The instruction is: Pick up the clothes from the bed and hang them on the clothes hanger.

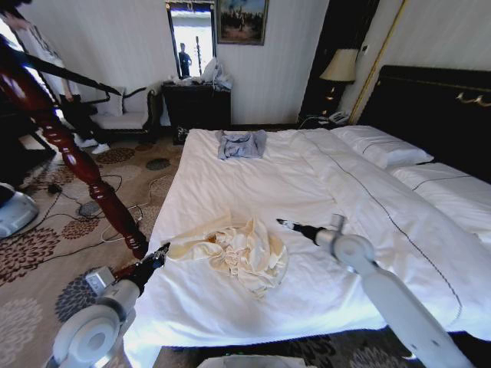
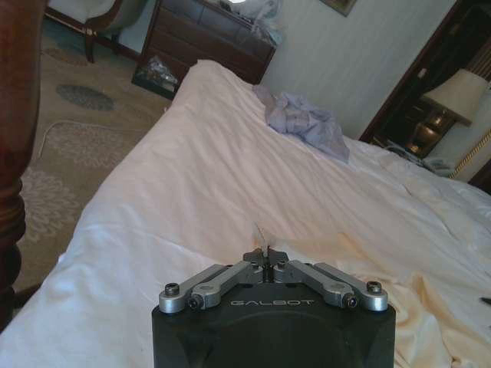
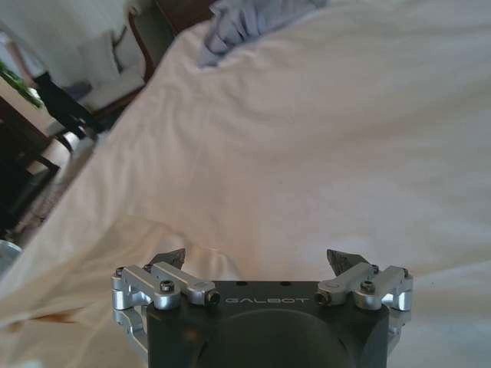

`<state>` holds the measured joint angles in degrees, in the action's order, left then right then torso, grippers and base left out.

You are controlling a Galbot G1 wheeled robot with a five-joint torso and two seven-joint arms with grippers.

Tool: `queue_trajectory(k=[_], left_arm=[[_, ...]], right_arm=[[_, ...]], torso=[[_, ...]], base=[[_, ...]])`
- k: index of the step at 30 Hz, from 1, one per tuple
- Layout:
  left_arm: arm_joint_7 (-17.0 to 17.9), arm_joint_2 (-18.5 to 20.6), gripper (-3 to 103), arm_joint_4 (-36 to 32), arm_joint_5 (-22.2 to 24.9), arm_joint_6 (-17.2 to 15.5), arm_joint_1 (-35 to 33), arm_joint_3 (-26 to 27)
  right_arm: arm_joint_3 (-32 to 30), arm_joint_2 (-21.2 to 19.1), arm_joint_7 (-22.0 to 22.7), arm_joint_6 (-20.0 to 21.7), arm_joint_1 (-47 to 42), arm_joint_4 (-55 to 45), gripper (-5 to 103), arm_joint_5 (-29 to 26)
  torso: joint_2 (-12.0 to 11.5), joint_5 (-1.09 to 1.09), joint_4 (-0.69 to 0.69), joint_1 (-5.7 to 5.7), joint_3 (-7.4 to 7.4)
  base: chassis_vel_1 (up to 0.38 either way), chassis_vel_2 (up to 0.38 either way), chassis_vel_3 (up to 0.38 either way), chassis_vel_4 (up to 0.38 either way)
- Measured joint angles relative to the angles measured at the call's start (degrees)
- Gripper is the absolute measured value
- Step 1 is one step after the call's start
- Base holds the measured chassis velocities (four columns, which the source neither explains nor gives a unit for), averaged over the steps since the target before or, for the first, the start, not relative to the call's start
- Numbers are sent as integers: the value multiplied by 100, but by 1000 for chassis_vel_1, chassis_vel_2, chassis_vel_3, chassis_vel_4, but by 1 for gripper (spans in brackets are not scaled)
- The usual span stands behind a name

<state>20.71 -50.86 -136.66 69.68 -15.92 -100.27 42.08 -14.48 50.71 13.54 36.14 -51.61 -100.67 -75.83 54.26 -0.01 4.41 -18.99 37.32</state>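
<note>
The cream clothes (image 1: 234, 251) lie crumpled on the near part of the bed (image 1: 253, 180), which has white sheets. My left gripper (image 1: 163, 252) is at the pile's left edge by the bed's side. Its fingers are shut (image 2: 266, 257) and a thin pale sliver stands up between the tips. The cream fabric (image 2: 433, 322) lies just beside it. My right gripper (image 1: 282, 224) hovers open (image 3: 257, 262) over the sheet at the pile's right, with nothing between its fingers. The black clothes hanger (image 1: 77, 77) is at the far left, up by the wooden post.
A thick reddish wood post (image 1: 77, 161) slants down beside the bed's left edge, close to my left arm. A small grey-blue garment (image 1: 242, 143) lies at the bed's far end. Cables (image 1: 77, 207) trail over the patterned carpet. A dark dresser (image 1: 196, 103) and a lamp (image 1: 340, 67) stand behind.
</note>
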Motion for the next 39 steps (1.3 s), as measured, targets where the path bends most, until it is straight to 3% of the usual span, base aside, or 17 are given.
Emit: queue_trajectory(k=[10, 12, 14, 15, 18, 19, 20, 22, 27, 32, 34, 36, 39], left_arm=[[-15, -32, 1, 26, 52, 0, 89, -27], [-26, -33, 1, 37, 50, -7, 89, -26], [-34, -37, 1, 61, 44, -10, 93, -26], [-34, -37, 1, 61, 44, -10, 93, -26], [-51, -51, 1, 76, 41, -11, 107, -32], [-61, -54, 1, 83, 37, -11, 111, -32], [-71, -54, 1, 90, 34, -11, 112, -32], [-75, -55, 1, 96, 34, -11, 112, -28], [-92, -70, 1, 127, 37, -10, 109, 1], [-107, -91, 1, 174, 44, -3, 105, 2], [-107, -92, 1, 177, 49, -1, 110, 2], [-107, -94, 1, 183, 61, 0, 118, 2], [-106, -96, 1, 183, 71, 1, 122, 2]], right_arm=[[576, 208, -33, 28, 669, 643, 101, -6], [622, 245, -45, 28, 729, 687, 96, -61], [707, 272, -46, 38, 785, 710, 86, -118], [707, 272, -46, 38, 785, 710, 86, -118], [832, 292, -57, 60, 811, 744, 70, -93], [864, 307, -60, 78, 819, 758, 70, -80], [901, 326, -66, 103, 829, 778, 58, -61], [918, 336, -69, 104, 834, 788, 58, -48], [928, 362, -91, 86, 855, 797, 42, -40], [854, 346, -95, 96, 913, 697, 15, -146], [847, 337, -93, 103, 912, 666, 15, -159], [840, 309, -85, 110, 858, 559, 5, -164], [789, 294, -84, 113, 758, 414, 1, -180]], torso=[[0, 0, 1, 0, 0], [0, 0, 2, 0, 0], [0, 0, 2, 0, -1], [0, 0, 2, 0, -1], [0, 0, 2, 0, 0], [0, 0, 2, 0, -1], [0, 1, 2, 0, -1], [0, 1, 2, 1, -1], [0, 1, 2, 0, 0], [0, 0, 2, 0, -1], [0, 0, 2, 0, -1], [0, 0, 2, 1, -1], [0, 1, 2, 1, -1]], base=[[0, 0, 0, 0], [0, 0, 0, 0], [0, 0, 0, 0], [0, 0, 0, 0], [0, 0, 0, 0], [0, 0, 0, 0], [0, 0, 0, 0], [0, 0, 0, 0], [0, 0, 0, 0], [0, 0, 0, 0], [0, 0, 0, 0], [0, 0, 0, 0], [0, 0, 0, 0]])
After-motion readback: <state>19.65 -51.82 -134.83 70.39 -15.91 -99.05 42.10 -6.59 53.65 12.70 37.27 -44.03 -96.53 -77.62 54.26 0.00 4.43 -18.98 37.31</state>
